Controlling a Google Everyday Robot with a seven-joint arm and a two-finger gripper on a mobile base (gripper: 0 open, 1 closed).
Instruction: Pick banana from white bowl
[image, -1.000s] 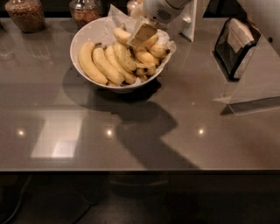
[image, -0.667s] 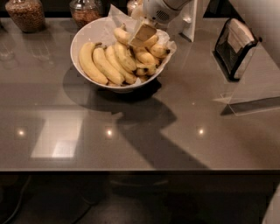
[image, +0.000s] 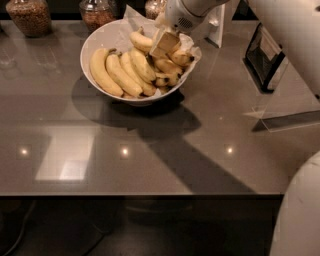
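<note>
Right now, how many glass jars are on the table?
3 jars along the back edge: left jar, middle jar, and right jar, partly hidden, beside the gripper over the white bowl.

Glossy grey table (image: 150, 165): white bowl (image: 98, 41) toward back, glass jars (image: 29, 16) behind it (pincer (image: 165, 44) over bowl).

tabletop (image: 150, 160): glossy grey | glass jars (image: 29, 17): along far edge, filled | dark framed stand (image: 264, 50): right of end effector (image: 164, 46)

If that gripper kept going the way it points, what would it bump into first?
Most likely the bananas in the white bowl: the gripper hangs over the bowl's right side, pointing down at them. Depth is unclear; it may touch one.
</note>
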